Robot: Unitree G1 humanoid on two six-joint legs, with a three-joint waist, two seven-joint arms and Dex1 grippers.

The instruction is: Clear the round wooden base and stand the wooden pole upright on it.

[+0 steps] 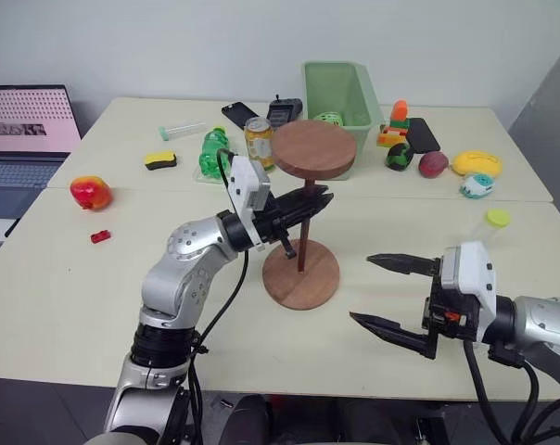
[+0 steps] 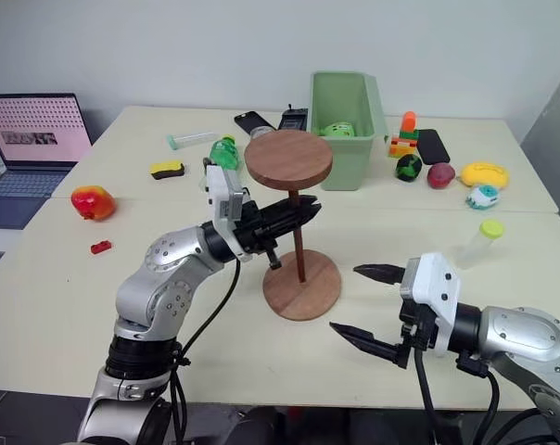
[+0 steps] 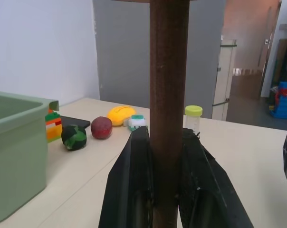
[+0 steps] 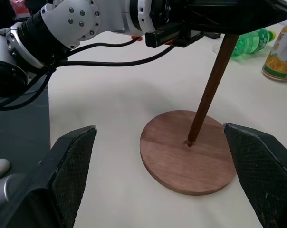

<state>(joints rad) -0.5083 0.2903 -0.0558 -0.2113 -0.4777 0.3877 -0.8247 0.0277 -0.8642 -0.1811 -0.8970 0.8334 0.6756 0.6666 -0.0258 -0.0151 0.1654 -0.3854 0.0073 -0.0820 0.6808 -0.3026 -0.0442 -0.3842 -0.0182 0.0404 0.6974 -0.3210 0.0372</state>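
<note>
Head views: I am clamping my left gripper (image 1: 308, 206) on the wooden pole (image 1: 304, 232) at mid-shaft, its long axis near upright, disc end up, lower tip at the centre of the round wooden base (image 1: 301, 274). The base is bare; can (image 1: 259, 142) and green bin (image 1: 336, 93) are standing well behind.

Left wrist view: my fingers (image 3: 134, 190) are pressing the shaft from both sides.

Right wrist view: my right gripper (image 4: 157, 185) is gaping wide, empty, facing the base; the pole tip is at the edge of the hole, leaning slightly.
</note>
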